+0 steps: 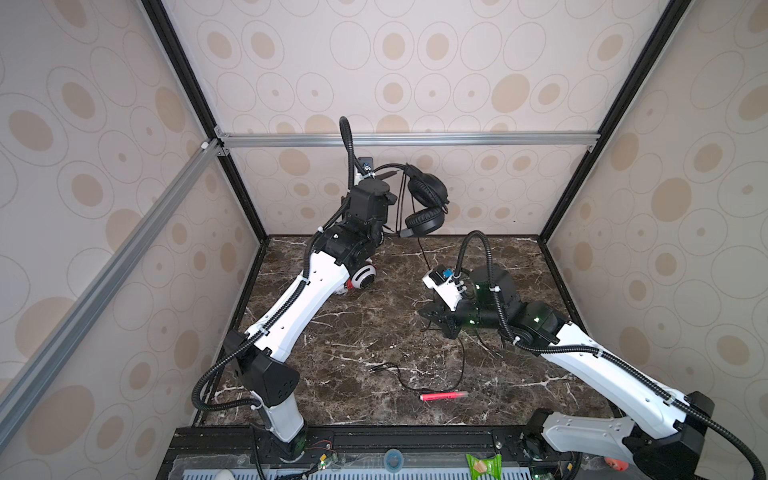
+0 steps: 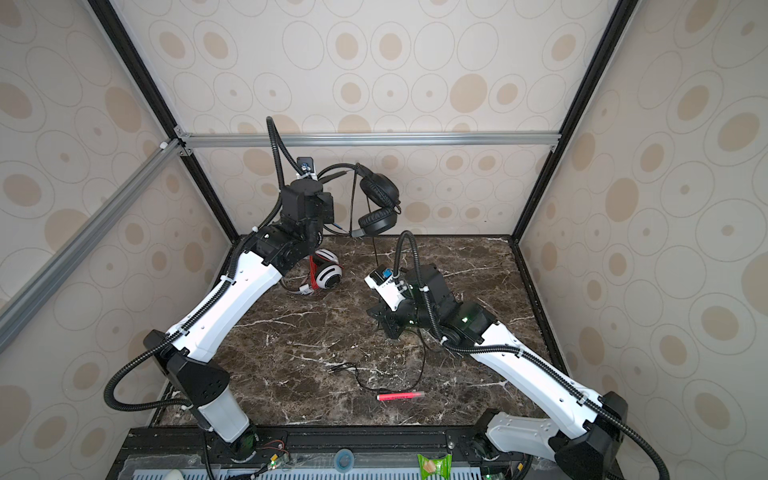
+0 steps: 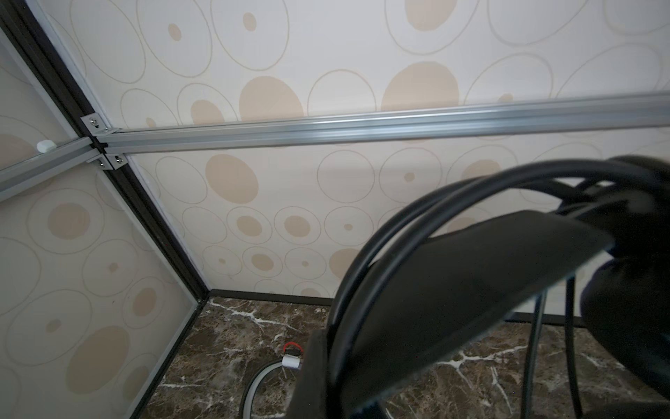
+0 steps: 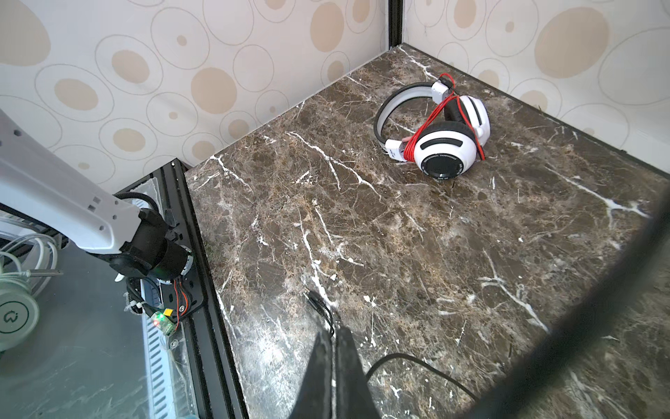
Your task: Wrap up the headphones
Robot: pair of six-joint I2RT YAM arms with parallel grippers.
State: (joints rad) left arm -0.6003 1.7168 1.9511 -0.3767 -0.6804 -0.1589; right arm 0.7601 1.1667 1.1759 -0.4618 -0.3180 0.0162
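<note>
- The left gripper (image 2: 330, 176) is raised well above the dark brown marble worktop (image 1: 353, 332), close to the rear wall. It is clamped tight on the headband of the black over-ear headset (image 1: 428, 195).
- This black headset hangs in the air from that grip, above the rear edge of the worktop. Its two padded cups are to the right of the gripper, one above the other.
- In the left wrist view the headset's broad black band (image 3: 471, 290) fills the near field, and thin black strands arc over it.
- The thin black cord (image 1: 461, 365) drops from the lower cup to the right arm's wrist. Beyond it, the cord trails in a loose loop over the worktop towards the front edge and ends in two slim plugs lying flat.
- The right gripper (image 4: 331, 337) is well above the middle of the worktop, right of centre, with its fingers pressed together. The black cord runs up to the fingertips and comes out again beside them. Whether it is pinched between them cannot be told.
- The white over-ear headset with black stripes and a grey band (image 4: 446, 145) lies on the worktop towards the rear left corner. In both top views the left arm partly hides it.
- A thin red cord (image 4: 427, 127) is wound around its band and cups.
- A thin pink-red pen (image 1: 442, 395) lies flat near the front edge, just beside the black cord's loop.
</note>
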